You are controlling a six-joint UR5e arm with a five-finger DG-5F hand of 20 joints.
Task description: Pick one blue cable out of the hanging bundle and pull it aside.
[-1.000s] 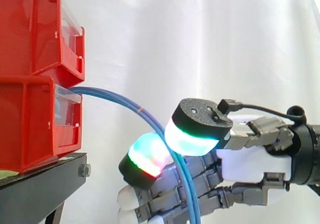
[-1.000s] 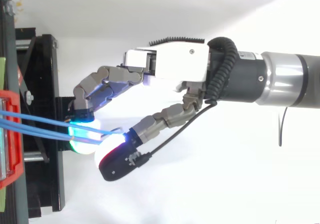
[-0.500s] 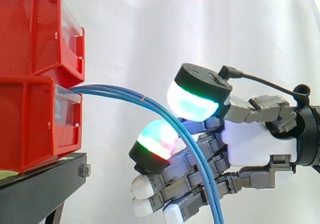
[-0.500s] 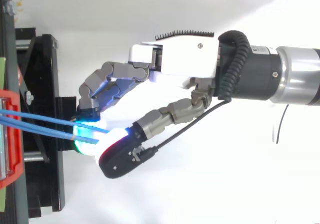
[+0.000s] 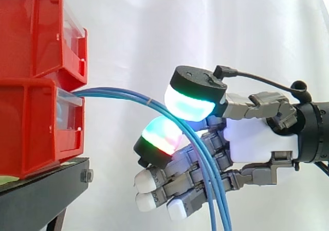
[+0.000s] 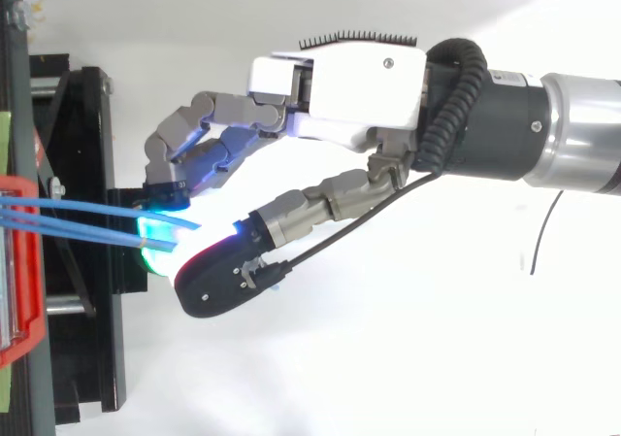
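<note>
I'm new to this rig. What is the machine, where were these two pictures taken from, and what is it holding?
This is a robot arm that ends in a mechanical hand with fingers and a thumb. The glowing pads are its own fingertips. One picture looks level from the side, and the other looks down from above on the same scene. On the left, two red bins sit stacked on a black stand, in front of a white curtain. Thin blue cables come out of the lower bin and arc downward. The thumb and a finger are curled round them with the pads close together, so the hand seems to be gripping the cables, apparently more than one.
</note>
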